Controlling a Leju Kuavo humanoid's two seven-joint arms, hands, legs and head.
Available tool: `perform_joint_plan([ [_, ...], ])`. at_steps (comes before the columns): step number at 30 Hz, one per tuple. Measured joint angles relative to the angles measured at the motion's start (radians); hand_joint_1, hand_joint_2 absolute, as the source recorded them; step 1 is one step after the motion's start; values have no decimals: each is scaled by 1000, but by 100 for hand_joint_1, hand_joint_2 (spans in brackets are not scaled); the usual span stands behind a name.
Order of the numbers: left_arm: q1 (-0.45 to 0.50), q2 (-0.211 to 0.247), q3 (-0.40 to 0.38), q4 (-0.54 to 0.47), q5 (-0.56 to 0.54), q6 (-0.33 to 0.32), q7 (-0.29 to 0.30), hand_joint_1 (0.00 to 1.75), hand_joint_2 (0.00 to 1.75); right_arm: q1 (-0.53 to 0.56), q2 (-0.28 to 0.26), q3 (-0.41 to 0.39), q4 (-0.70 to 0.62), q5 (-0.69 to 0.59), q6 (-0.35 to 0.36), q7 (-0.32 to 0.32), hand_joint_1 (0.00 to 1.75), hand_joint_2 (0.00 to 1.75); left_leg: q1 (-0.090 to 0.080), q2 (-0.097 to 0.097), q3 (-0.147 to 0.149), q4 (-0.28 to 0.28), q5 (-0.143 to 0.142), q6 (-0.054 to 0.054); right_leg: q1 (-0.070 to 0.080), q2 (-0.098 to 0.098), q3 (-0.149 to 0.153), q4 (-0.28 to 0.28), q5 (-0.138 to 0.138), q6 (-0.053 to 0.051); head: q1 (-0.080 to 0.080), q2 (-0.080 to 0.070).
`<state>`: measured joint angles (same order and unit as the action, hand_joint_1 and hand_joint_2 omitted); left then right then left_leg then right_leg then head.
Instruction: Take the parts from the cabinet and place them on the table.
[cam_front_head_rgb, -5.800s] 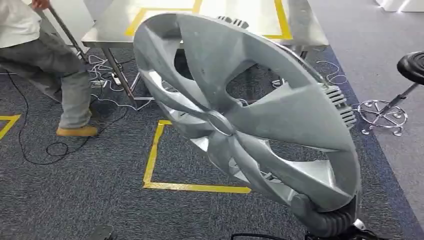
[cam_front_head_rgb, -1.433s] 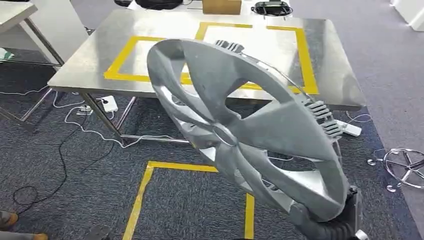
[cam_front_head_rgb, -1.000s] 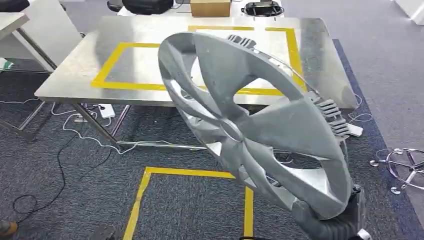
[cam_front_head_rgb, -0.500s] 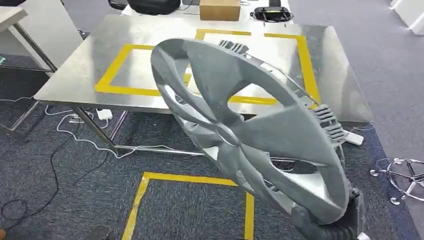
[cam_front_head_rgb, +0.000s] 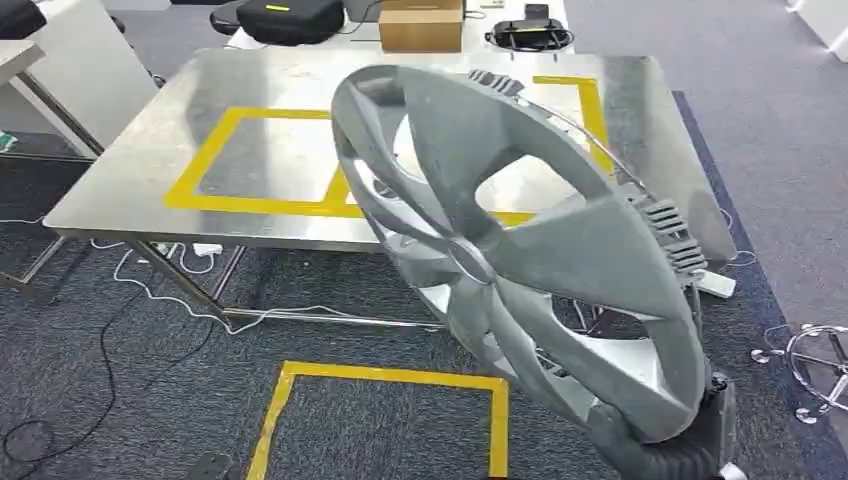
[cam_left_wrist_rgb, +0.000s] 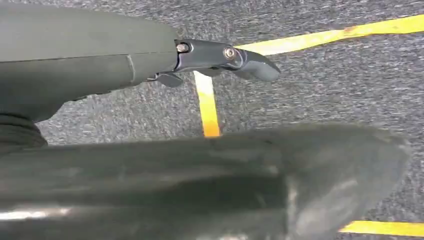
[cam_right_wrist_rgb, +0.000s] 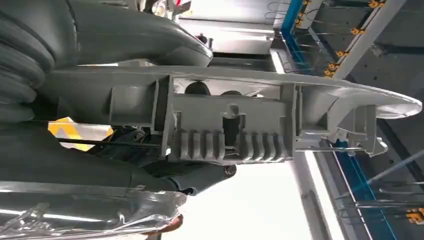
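Note:
A large silver wheel cover (cam_front_head_rgb: 520, 260) with spoke openings stands tilted in front of me. My right hand (cam_front_head_rgb: 668, 452) grips its lower rim at the bottom right of the head view. In the right wrist view the cover's rim and ribbed clips (cam_right_wrist_rgb: 227, 125) lie between the hand's thumb and fingers. The steel table (cam_front_head_rgb: 140, 185), marked with yellow tape rectangles, stands just beyond the cover. My left hand (cam_left_wrist_rgb: 150, 175) hangs over the carpet and holds nothing, with one dark finger (cam_left_wrist_rgb: 225, 54) stretched out apart from the thumb.
A cardboard box (cam_front_head_rgb: 420, 25), a black bag (cam_front_head_rgb: 290, 18) and a black device (cam_front_head_rgb: 530, 35) lie behind the table's far edge. White cables (cam_front_head_rgb: 150, 268) run under the table. A yellow tape square (cam_front_head_rgb: 390, 378) marks the carpet. A chrome stool base (cam_front_head_rgb: 820, 355) stands at the right.
The whole view has shifted: the table now lies closer and more to the left. The person seen at the left earlier is out of frame. The right hand's hold on the wheel cover is unchanged.

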<state>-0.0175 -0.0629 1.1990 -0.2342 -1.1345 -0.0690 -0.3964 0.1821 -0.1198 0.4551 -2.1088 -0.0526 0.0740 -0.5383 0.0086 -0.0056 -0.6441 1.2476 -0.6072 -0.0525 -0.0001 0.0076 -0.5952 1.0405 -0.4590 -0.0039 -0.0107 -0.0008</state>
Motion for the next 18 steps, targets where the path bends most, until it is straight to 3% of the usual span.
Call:
perform_joint_plan([
  [1,2,0,1,0,0,0,0,0,0,0,0,0,0,1,0,3,175,175,0,0,-40,48,-18,-2,0,1,5,0,-6,-1,-1,0],
  [2,3,-1,2,0,0,0,0,0,0,0,0,1,0,1,0,8,175,175,0,0,-60,54,-5,-2,0,3,12,0,-12,0,-2,0],
  [4,3,-2,2,0,0,0,0,0,0,-1,0,1,0,1,-3,14,175,175,0,0,-44,-35,93,0,-1,4,35,0,-27,4,-2,0],
  [5,3,-2,3,0,-1,0,0,0,0,-3,0,2,0,1,-6,14,175,175,1,0,-16,-115,157,0,-3,4,49,0,-36,8,-2,0],
  [6,5,-2,3,0,-1,0,0,0,0,-5,0,2,0,1,-7,14,175,175,1,1,6,-181,202,-1,-3,3,57,-1,-45,14,-2,0],
  [7,5,-5,3,0,-1,0,0,0,0,-7,0,2,0,1,-8,14,175,175,-2,3,10,-201,165,2,1,3,65,4,-53,21,-2,0],
  [8,2,-8,4,0,-2,0,0,0,0,-7,0,2,0,0,-10,13,175,175,-4,5,16,-214,156,15,4,4,56,0,-57,27,-8,0],
  [10,7,-8,5,0,-4,0,0,0,0,-6,0,6,-2,1,-12,16,175,175,-2,3,20,-224,162,30,4,3,72,3,-56,40,-7,0],
  [12,8,-10,8,0,-7,0,-1,0,0,-8,0,8,-2,1,-18,18,175,175,2,2,42,-225,155,47,3,0,74,15,-73,50,-1,0],
  [13,7,-9,11,0,-8,-1,-2,0,0,-11,0,9,-3,1,-18,18,175,175,2,2,50,-225,149,53,3,0,49,68,-90,55,3,0],
  [16,7,-8,13,0,-8,-2,-2,0,0,-11,0,18,-2,3,-20,16,175,175,0,2,71,-225,127,57,2,0,-97,288,-170,61,7,0],
  [17,8,-8,14,0,-8,-2,-2,0,0,-9,0,19,-2,9,-23,16,175,175,-1,1,81,-225,119,57,2,0,-123,308,-168,60,7,0],
  [18,10,-8,15,0,-8,-2,-3,0,0,-6,-1,23,-2,15,-28,16,175,175,-1,0,93,-225,110,57,2,0,-129,289,-145,57,6,0],
])
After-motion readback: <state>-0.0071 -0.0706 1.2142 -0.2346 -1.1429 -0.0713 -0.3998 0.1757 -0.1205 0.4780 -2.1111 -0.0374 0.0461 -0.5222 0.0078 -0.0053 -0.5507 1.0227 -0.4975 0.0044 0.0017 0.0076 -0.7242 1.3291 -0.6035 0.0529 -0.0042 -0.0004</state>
